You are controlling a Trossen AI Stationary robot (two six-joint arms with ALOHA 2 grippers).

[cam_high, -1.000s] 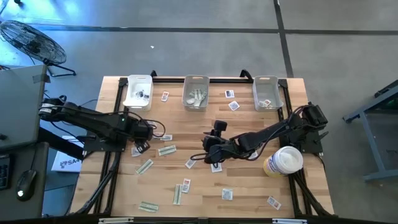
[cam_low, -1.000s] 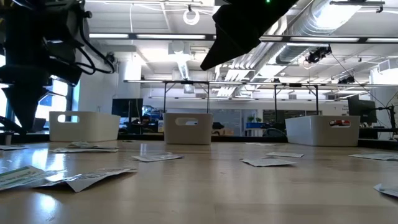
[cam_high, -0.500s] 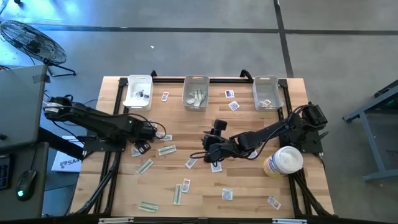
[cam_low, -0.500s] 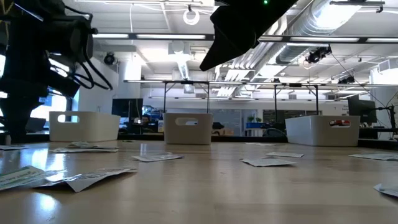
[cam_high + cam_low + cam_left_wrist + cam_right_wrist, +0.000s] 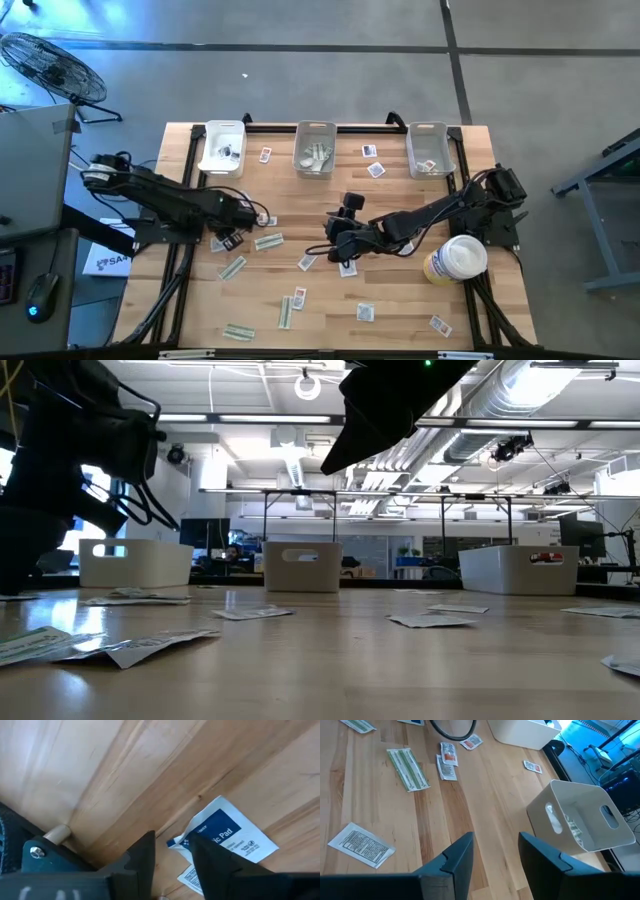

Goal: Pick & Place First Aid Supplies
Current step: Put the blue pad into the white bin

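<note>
Small first aid packets lie flat and scattered over the wooden table: pale green strips and white squarish ones. My left gripper points straight down at the table's left side, open. Its fingertips stand over the corner of a white packet with a blue mark, which lies on another white packet. My right gripper hangs open over the table's middle with nothing between its fingers. My left gripper comes at the blue-marked packet from above, pointing down. One finger covers the packet's near edge, and the packet's corner shows in the gap between the two fingers. I cannot tell whether either finger touches it.
Three white bins stand along the far edge: left, middle, right. A white-and-yellow tub stands at the right, beside my right arm. A green strip and a white packet lie ahead of my right gripper.
My left gripper has gone down toward the table, over the packets at the left side. My right arm has kept still.
</note>
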